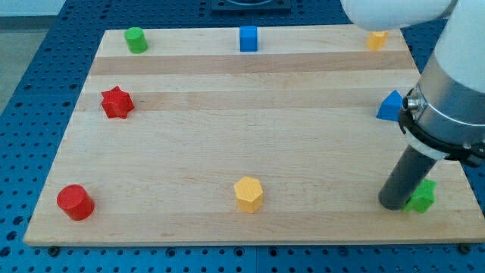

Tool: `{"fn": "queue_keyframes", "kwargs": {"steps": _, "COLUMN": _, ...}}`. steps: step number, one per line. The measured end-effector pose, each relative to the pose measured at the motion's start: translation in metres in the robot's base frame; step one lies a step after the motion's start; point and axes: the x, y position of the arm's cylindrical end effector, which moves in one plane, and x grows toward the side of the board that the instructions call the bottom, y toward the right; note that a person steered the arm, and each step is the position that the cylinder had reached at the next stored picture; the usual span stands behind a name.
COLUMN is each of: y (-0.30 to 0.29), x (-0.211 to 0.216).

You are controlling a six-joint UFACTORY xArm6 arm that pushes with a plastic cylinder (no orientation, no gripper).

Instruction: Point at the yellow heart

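The yellow heart (pixel 377 39) lies at the view's top right, partly cut off by the white arm above it. My tip (pixel 393 203) rests on the board at the view's bottom right, far below the heart. It touches the left side of a green star (pixel 421 197). A blue triangle (pixel 390 106) lies between the tip and the heart, at the right edge.
A yellow hexagon (pixel 248 194) sits at the bottom middle. A red cylinder (pixel 75 202) is at the bottom left and a red star (pixel 117 102) at the left. A green cylinder (pixel 136 39) and a blue cube (pixel 248 38) lie along the top. The wooden board (pixel 227 121) ends close to the tip's right.
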Motion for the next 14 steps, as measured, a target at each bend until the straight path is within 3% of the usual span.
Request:
{"fn": "queue_keyframes", "kwargs": {"steps": 2, "y": -0.020, "x": -0.012}}
{"fn": "queue_keyframes", "kwargs": {"steps": 3, "y": -0.061, "x": -0.041}}
{"fn": "queue_keyframes", "kwargs": {"steps": 4, "y": -0.084, "x": -0.084}}
{"fn": "queue_keyframes", "kwargs": {"steps": 7, "y": -0.077, "x": -0.217}}
{"fn": "queue_keyframes", "kwargs": {"steps": 12, "y": 0.132, "x": -0.302}}
{"fn": "queue_keyframes", "kwargs": {"steps": 14, "y": 0.130, "x": -0.364}}
